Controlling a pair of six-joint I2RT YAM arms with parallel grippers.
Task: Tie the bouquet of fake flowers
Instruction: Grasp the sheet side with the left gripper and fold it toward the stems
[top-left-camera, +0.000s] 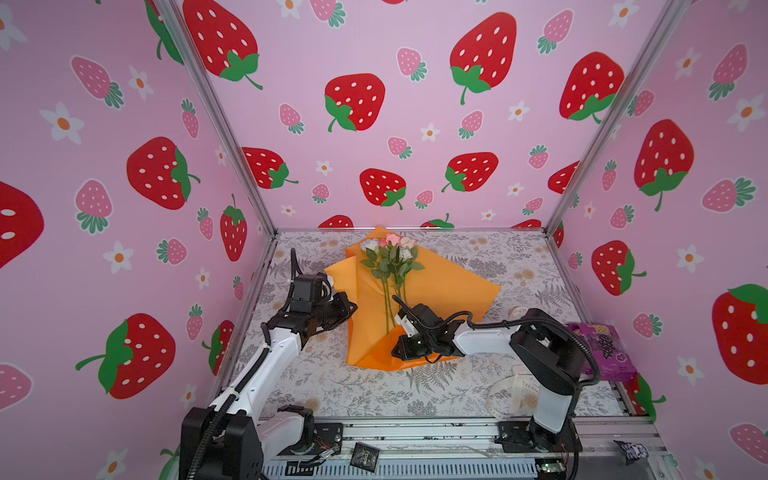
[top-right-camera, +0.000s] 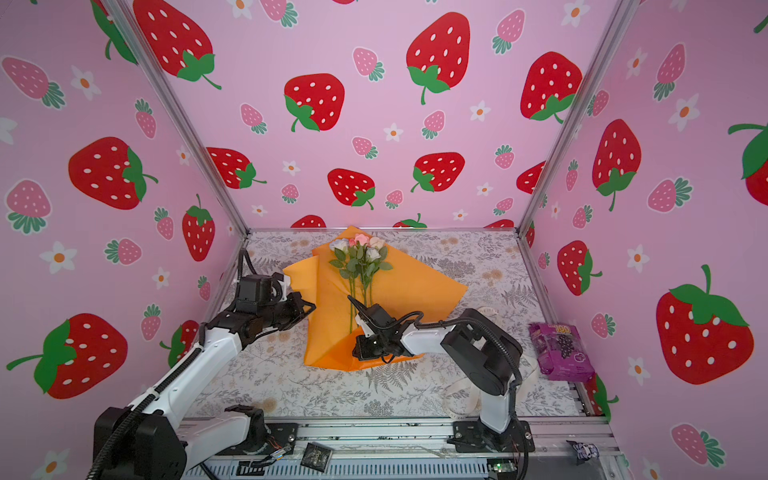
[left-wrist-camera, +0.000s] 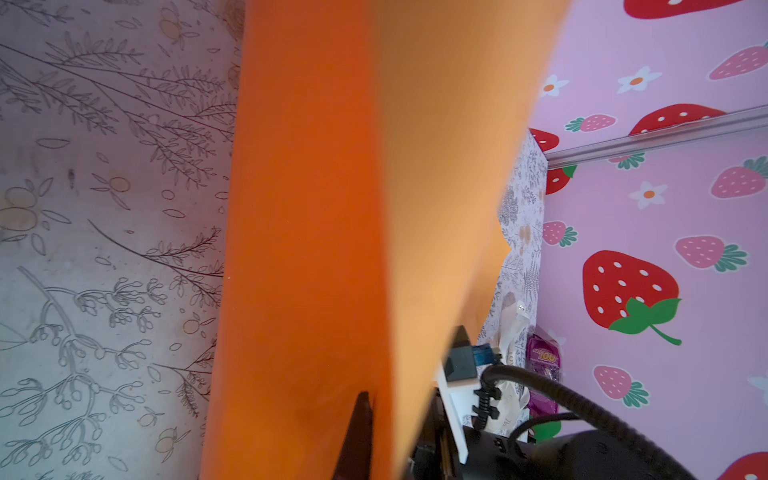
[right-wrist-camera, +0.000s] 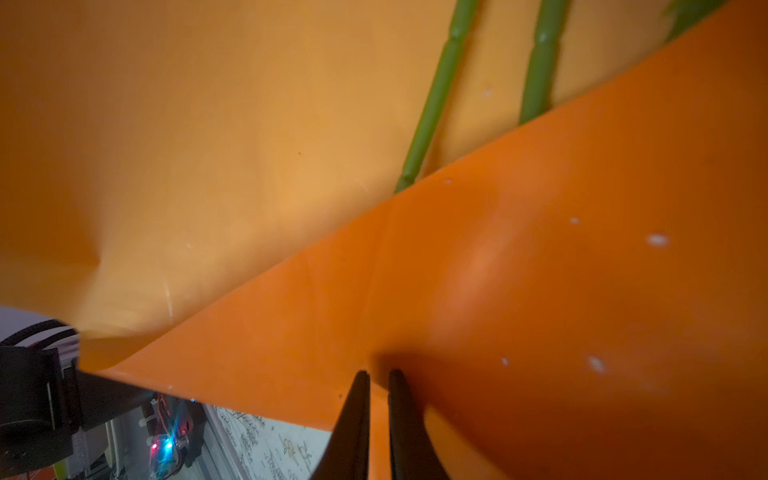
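**Both hands clamped on the orange paper, bouquet lying on it**

The bouquet of fake flowers (top-left-camera: 392, 257) (top-right-camera: 361, 259) lies on a sheet of orange paper (top-left-camera: 449, 286) (top-right-camera: 415, 286) spread over the middle of the table (top-left-camera: 332, 374) (top-right-camera: 291, 374). Its pink and white blooms point to the far side and its thin green stems run toward the near side.

My left hand (top-left-camera: 352, 308) (top-right-camera: 311, 307) sits at the left edge of the paper, closed tight on it. The paper's left border stands up off the table just beyond my hand. From my left wrist only one dark finger (left-wrist-camera: 360, 419) shows, pressed flat against the orange fold (the other is hidden behind the sheet).

My right hand (top-left-camera: 397, 353) (top-right-camera: 356, 353) (right-wrist-camera: 378, 374) reaches in from the right to the near part of the sheet and pinches a flap of it. In the right wrist view the two black fingers stand nearly together with paper between them. That flap lies across the near ends of the stems (right-wrist-camera: 436, 95), covering their tips.

A cream ribbon (top-left-camera: 513, 390) (top-right-camera: 461, 399) lies loosely coiled on the near right of the table, partly behind my right arm. A purple packet (top-left-camera: 602, 349) (top-right-camera: 561, 353) rests at the right edge, well apart from the flowers.
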